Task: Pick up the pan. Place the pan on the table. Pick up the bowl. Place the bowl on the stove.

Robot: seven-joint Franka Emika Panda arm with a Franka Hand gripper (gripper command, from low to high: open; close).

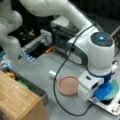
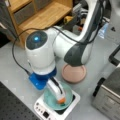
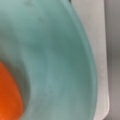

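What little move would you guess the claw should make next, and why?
Probably let go and lift straight up. The bowl already sits on the stove, the claw reaches into it, and the pan already lies on the table.

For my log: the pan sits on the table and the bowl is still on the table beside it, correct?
Not quite. The pan is on the table, but the bowl sits on the stove, as a front view shows, with the gripper reaching into it.
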